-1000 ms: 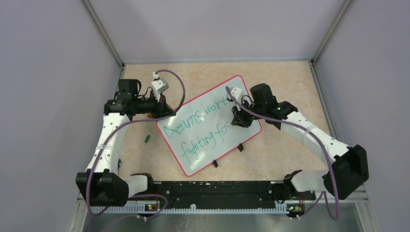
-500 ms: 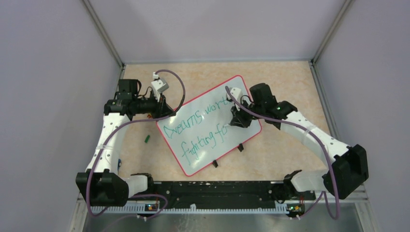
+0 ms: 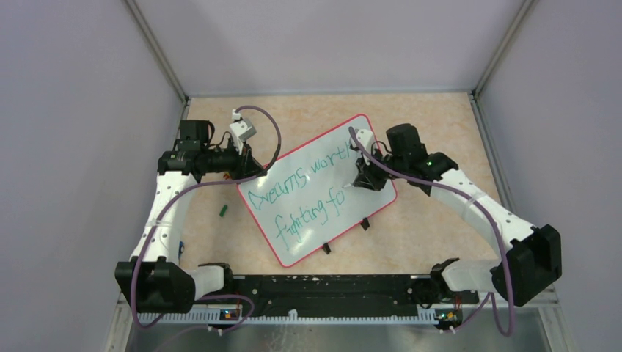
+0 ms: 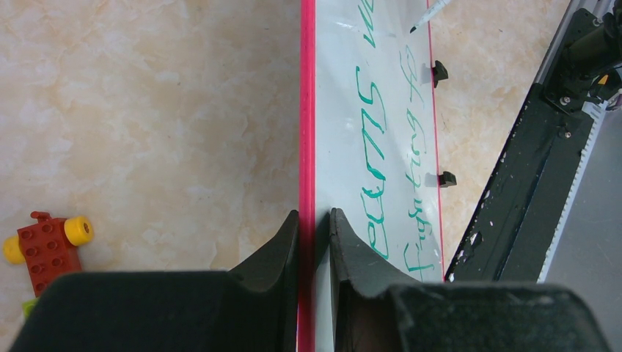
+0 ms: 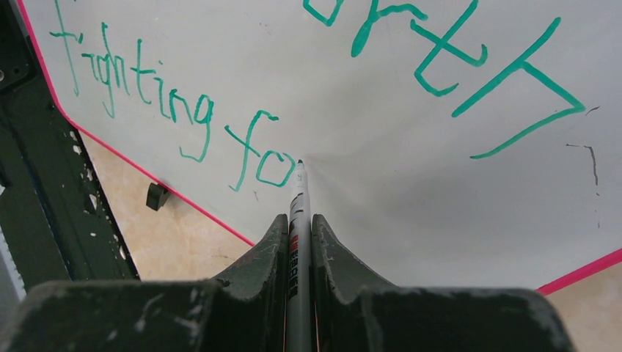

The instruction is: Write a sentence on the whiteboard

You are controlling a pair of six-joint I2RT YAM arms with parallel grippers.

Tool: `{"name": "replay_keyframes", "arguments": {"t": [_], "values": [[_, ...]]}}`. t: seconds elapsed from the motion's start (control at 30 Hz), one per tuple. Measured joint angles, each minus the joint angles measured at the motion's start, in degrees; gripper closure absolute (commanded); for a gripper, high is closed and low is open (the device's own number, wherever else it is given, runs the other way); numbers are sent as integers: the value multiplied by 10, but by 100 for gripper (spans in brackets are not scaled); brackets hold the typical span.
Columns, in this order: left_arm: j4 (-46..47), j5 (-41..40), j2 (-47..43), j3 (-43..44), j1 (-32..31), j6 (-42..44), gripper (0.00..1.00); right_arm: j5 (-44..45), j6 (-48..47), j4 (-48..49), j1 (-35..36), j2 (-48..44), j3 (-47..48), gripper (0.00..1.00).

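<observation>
Only the left wrist view shows the left gripper [image 4: 314, 216] clamped on the red rim of the whiteboard [image 3: 323, 229], with a red and yellow brick toy [image 4: 48, 246] on the worktop [image 3: 433, 132] beside it. Only the right wrist view shows the right gripper [image 5: 299, 218] clenched on a marker [image 5: 298, 198], its tip touching the board just right of the "o" in "fo".

From above, the board lies skewed at mid-worktop, its left corner at the left gripper. The green sentence [image 3: 302, 196] runs in two lines and ends at the marker tip. A small green piece [image 3: 223, 210] lies near the board's left edge.

Plain white board runs from the tip to the rim at the right. Two black feet [image 4: 440, 71] jut from the near edge.
</observation>
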Motion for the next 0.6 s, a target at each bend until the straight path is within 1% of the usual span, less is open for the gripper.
{"name": "replay_keyframes", "arguments": {"t": [0.6], "values": [[0, 0, 0, 0, 0, 0, 100, 29, -5, 1, -8, 10, -4, 100]]}}
